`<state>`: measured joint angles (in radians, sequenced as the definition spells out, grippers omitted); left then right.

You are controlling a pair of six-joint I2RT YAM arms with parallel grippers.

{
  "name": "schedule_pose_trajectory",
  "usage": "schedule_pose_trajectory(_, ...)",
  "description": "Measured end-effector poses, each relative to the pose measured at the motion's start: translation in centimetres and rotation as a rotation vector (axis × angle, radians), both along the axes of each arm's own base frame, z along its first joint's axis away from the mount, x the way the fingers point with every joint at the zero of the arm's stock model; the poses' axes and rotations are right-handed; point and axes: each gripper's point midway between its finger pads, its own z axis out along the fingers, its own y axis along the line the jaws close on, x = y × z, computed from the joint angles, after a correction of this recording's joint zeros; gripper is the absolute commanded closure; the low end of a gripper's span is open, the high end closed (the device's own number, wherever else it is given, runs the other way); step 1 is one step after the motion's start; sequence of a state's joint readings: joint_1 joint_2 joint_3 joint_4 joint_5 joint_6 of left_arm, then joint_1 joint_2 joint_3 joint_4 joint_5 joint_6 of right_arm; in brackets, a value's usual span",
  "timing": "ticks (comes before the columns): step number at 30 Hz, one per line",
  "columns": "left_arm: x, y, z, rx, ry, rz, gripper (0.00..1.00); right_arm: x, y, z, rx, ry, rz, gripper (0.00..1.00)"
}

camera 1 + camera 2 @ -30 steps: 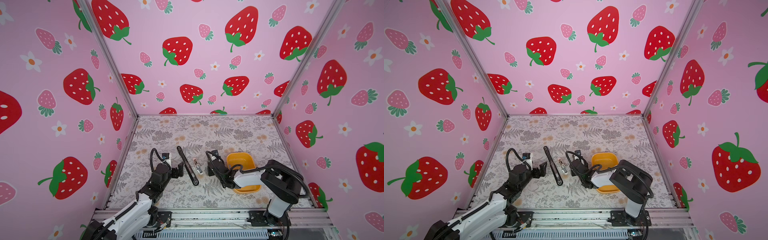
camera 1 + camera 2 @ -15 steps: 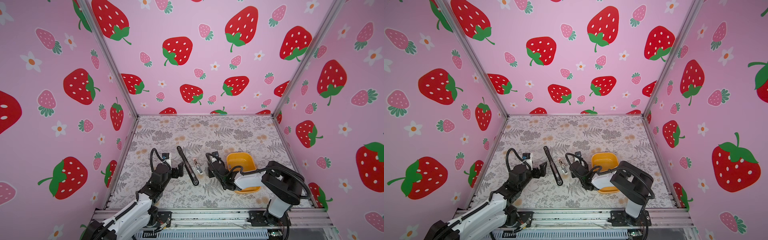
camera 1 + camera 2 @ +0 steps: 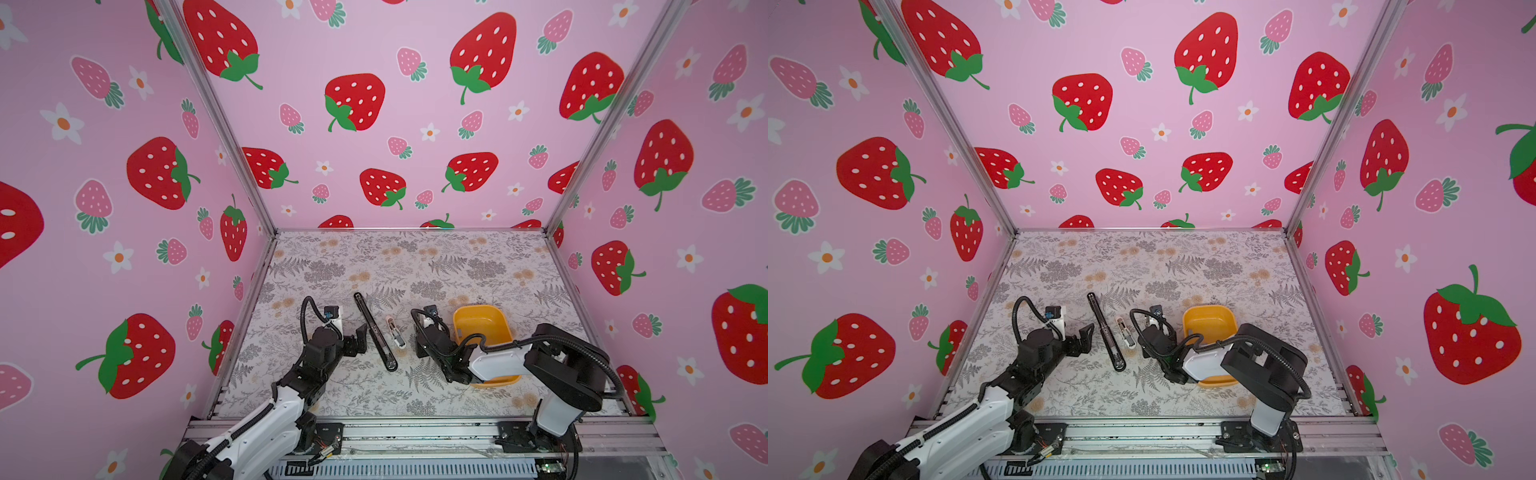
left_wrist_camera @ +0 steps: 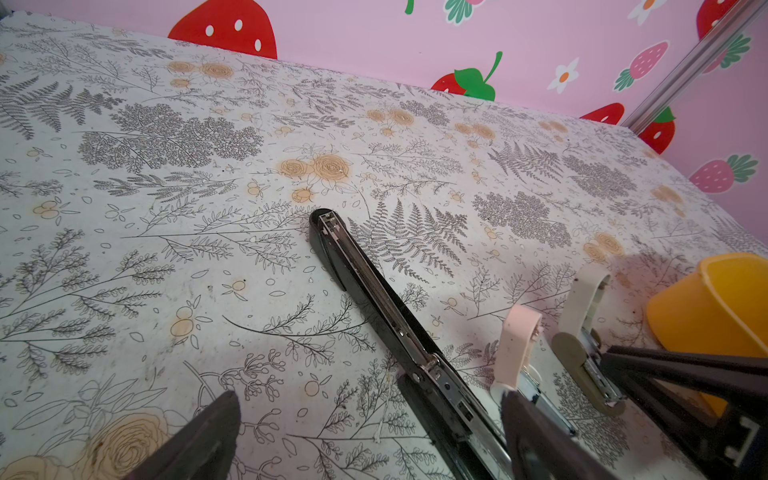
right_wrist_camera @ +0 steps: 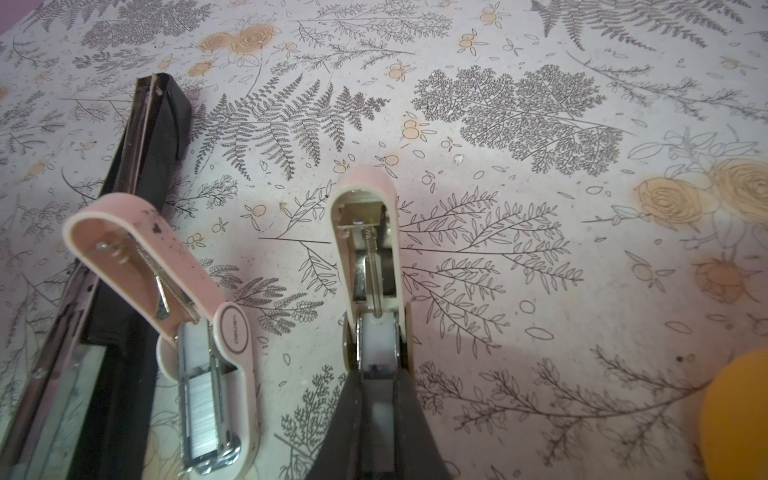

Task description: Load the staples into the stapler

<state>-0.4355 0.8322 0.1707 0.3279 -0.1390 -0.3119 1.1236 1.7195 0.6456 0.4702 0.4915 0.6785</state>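
Observation:
My right gripper [image 5: 379, 370] is shut on a strip of staples at the tray of a small cream-and-pink stapler [image 5: 368, 249], whose lid lies folded open on the mat. Beside it lies a second pink stapler [image 5: 166, 282], also open, with a grey strip of staples [image 5: 203, 409] in its tray. A long black stapler [image 3: 374, 332] lies opened flat left of both. My left gripper [image 4: 374, 436] stands open just above the mat, its fingers both left of the black stapler, touching nothing. In both top views the cream-and-pink stapler is hidden under the right wrist.
A yellow bowl [image 3: 482, 328] sits right of the right gripper, partly under the right arm. The flowered mat [image 3: 415, 266] stretches bare to the back wall. Pink strawberry walls close in the left, right and back sides.
The right arm has sunk very slightly. The staplers and the left gripper stay where they were.

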Motion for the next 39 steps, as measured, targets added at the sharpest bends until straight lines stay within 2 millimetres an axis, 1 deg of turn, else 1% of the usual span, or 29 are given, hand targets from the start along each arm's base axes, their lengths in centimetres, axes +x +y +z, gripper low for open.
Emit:
schedule_pose_trajectory(4, 0.0, 0.0, 0.0, 0.0, 0.001, 0.0, 0.01, 0.0, 0.0, 0.0, 0.0, 0.0, -0.004, 0.79)
schedule_pose_trajectory(7, 0.0, 0.0, 0.0, 0.0, 0.001, 0.0, 0.01, -0.3, -0.4, -0.5, -0.02, 0.014, 0.0, 0.72)
schedule_pose_trajectory(13, 0.0, 0.0, 0.0, 0.0, 0.001, 0.0, 0.01, -0.7, -0.9, -1.2, -0.05, 0.029, 0.006, 0.66)
schedule_pose_trajectory(23, 0.0, 0.0, -0.1, 0.001, 0.003, 0.0, 0.01, -0.6, -0.6, 1.0, -0.005, 0.002, 0.01, 0.63)
schedule_pose_trajectory(31, 0.0, 0.0, -0.7, 0.011, 0.023, 0.0, 0.01, -0.7, -1.1, 3.4, 0.033, -0.036, 0.011, 0.62)
schedule_pose_trajectory(35, 0.0, 0.0, -0.7, 0.011, 0.023, 0.0, 0.01, -1.3, -1.6, 3.6, 0.033, -0.042, 0.017, 0.62)
schedule_pose_trajectory(39, 0.0, 0.0, -0.9, 0.014, 0.032, 0.001, 0.01, -1.9, -1.7, 4.0, 0.034, -0.053, 0.033, 0.59)
